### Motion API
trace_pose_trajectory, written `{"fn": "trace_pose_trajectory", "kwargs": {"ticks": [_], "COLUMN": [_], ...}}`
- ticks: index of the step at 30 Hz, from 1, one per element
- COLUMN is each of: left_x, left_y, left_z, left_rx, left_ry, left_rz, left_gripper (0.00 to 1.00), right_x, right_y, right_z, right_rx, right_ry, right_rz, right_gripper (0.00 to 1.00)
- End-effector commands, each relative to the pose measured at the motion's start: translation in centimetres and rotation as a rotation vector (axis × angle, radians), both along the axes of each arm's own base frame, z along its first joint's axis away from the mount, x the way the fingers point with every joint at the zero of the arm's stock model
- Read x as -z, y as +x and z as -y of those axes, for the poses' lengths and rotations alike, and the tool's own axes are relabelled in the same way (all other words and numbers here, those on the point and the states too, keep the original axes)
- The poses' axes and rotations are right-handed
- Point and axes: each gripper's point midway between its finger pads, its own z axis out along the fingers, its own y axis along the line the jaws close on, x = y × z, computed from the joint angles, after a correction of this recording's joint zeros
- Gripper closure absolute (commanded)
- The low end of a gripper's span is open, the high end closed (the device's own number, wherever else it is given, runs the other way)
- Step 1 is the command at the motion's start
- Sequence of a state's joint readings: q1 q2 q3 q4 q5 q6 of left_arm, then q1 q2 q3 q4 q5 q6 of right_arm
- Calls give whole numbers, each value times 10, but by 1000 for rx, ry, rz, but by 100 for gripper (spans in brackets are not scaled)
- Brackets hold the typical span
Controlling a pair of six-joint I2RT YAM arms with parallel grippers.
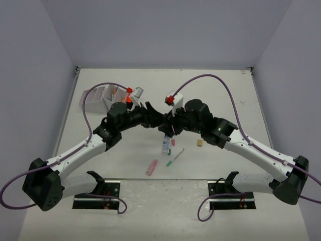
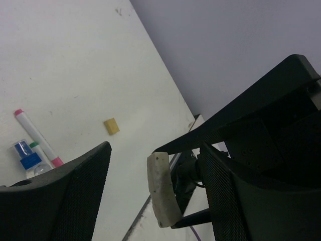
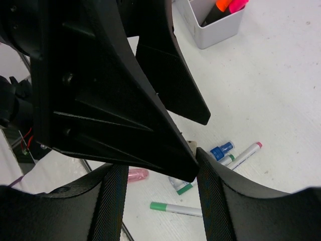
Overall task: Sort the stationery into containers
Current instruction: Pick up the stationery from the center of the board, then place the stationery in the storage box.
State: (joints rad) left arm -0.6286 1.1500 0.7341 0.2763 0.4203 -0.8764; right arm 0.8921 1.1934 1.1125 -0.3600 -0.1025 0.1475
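Nearest the arm bases, a pink highlighter (image 1: 151, 166) lies near-left of the blue-capped bottle (image 1: 165, 145), and a green-capped pen (image 1: 175, 157) lies near-right of it. A tan eraser (image 1: 200, 143) sits level with the bottle, to its right.

Just beyond the bottle the two grippers overlap, hiding the table there. The left gripper (image 2: 155, 150) has its fingers spread around a pale strip (image 2: 163, 188), with gaps on both sides; I cannot tell what the strip is. The right gripper (image 3: 160, 165) has its fingers apart with black parts of the other gripper filling the gap; I cannot tell whether it pinches anything.

Far left beyond the bottle, the white organiser (image 1: 96, 95) holds orange markers (image 1: 128, 99), partly hidden by the left arm.
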Motion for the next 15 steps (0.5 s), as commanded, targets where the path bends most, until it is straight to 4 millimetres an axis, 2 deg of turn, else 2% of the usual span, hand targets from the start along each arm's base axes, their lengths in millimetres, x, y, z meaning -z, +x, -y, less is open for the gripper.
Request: {"fn": "trace_pose_trajectory", "kwargs": {"ticks": [1, 11, 15], "left_x": [-22, -20, -23], "left_y": [-9, -23, -25], "left_z": [10, 13, 11], "left_rx": [75, 145, 149], "left_ry": [-48, -71, -69], "left_rz": [62, 61, 82], "left_gripper": [29, 40, 36], "right_x": [-31, -40, -36], "right_y": [6, 24, 30], "right_z": [-2, 4, 7], "right_rx": [19, 126, 164], "right_ry": [48, 52, 26], "right_rz": [64, 94, 95], "right_gripper": [79, 79, 79]}}
